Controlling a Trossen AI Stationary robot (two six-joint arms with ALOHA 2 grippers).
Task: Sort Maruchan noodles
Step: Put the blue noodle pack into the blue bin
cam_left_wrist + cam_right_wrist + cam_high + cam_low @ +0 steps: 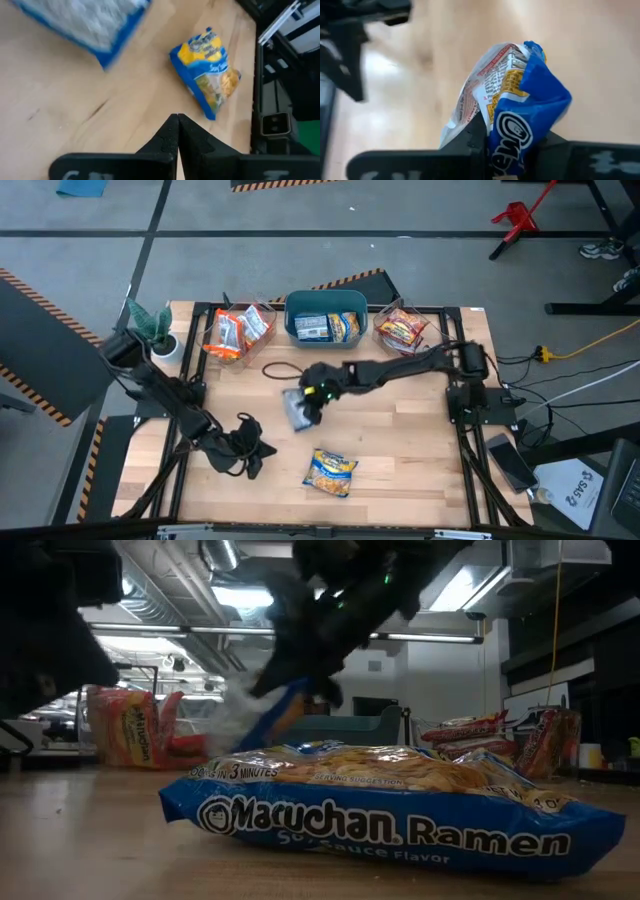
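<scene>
**Right arm holds one blue packet over the table middle**

The left gripper [252, 455] rests closed at the near left, empty. The right gripper [312, 402] pinches a blue noodle packet [297, 410], which hangs below it. A second blue packet [331, 472] lies near, just right of middle. The teal bin [326, 301] with blue packets stands straight beyond, far side.

Robotics lab/workshop, wooden bench [400, 440], hazard-tape floor marks [30, 285], exposed ceiling pipes [150, 600], strip lights [430, 638].
</scene>
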